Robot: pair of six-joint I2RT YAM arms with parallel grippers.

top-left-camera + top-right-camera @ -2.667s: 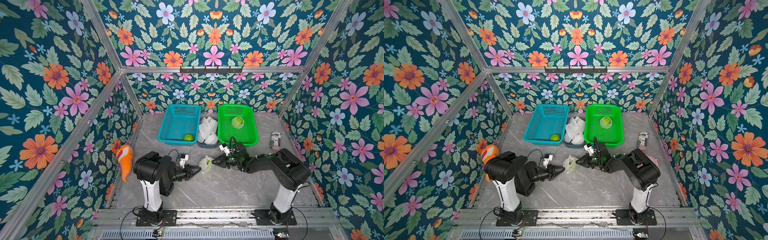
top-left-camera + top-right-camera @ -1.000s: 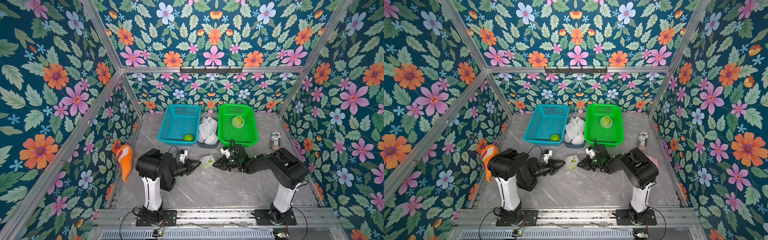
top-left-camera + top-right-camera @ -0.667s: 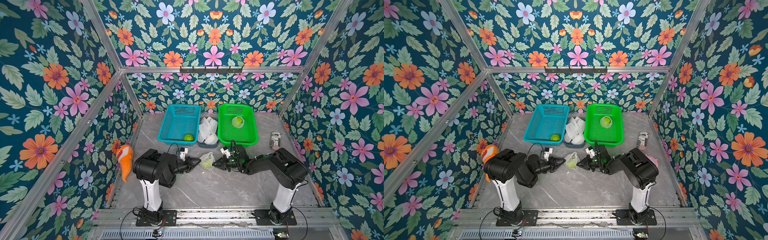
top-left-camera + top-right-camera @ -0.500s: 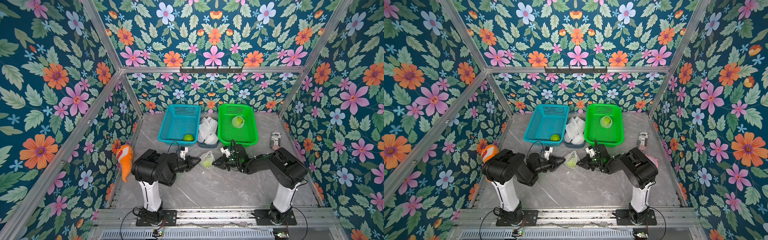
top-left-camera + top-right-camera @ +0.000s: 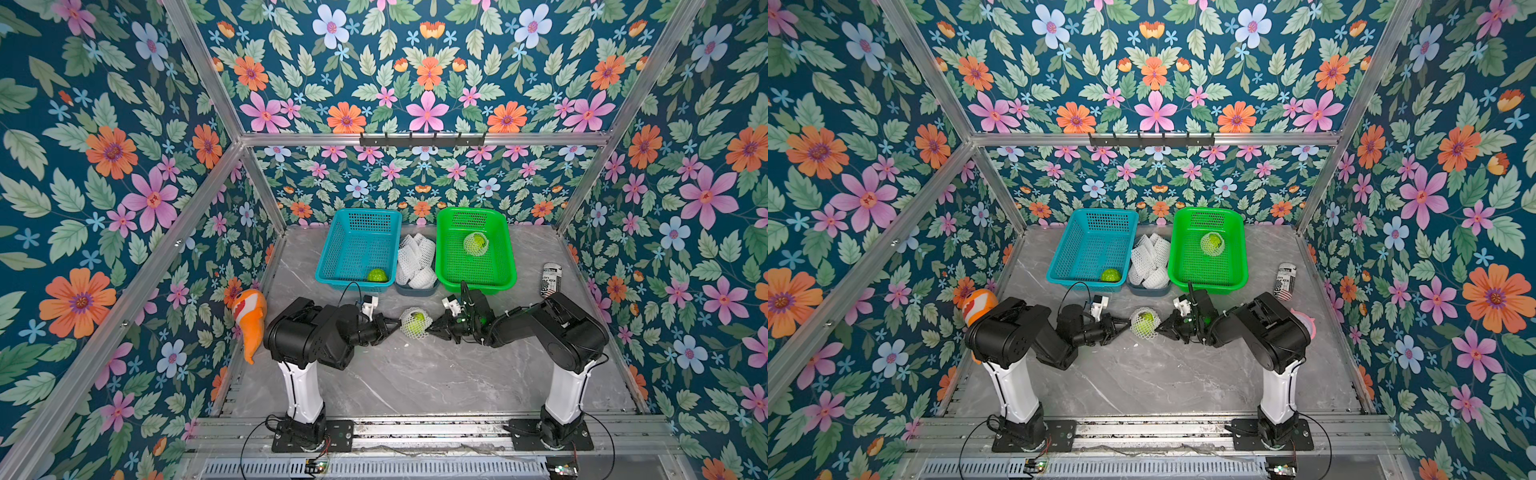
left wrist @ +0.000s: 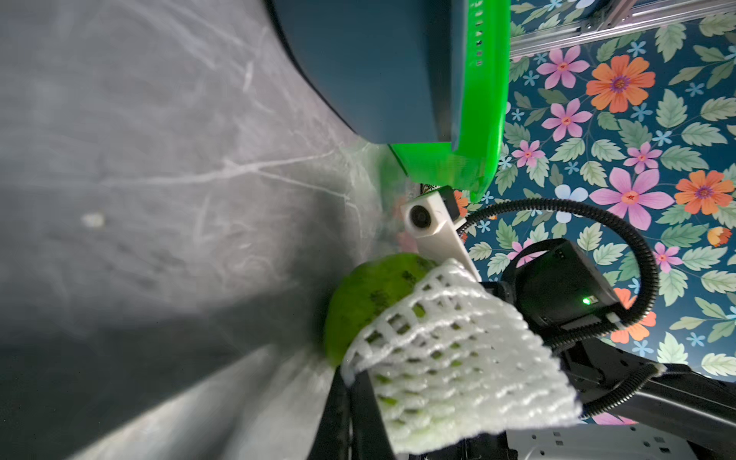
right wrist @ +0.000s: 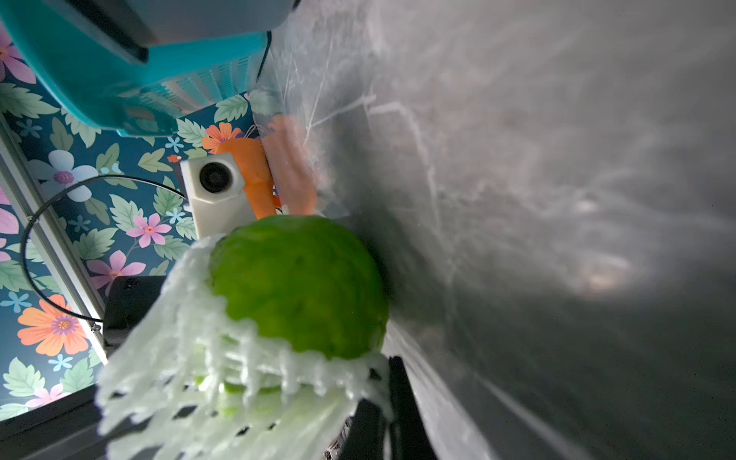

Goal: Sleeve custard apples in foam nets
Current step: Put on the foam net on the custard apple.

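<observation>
On the desk (image 5: 415,382), centre: custard apple (image 5: 417,325) is partly sleeved in foam net (image 5: 406,331)
Left gripper (image 5: 395,325): clamped onto net's 9 o'clock edge
Right gripper (image 5: 433,326): clamped onto its 3 o'clock edge

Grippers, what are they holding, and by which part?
The foam net partly over a custard apple: left gripper pinches its edge on one side, right gripper the opposite edge.

light: both top views bright, even, lit from above | shadows: soft, faint on the table (image 5: 415,374) | edges: wide-angle stretch | wrist views: dimmer, table smeared, dark band across it, pale glare patches; foam net (image 7: 179,330) near the lens out of focus
</observation>
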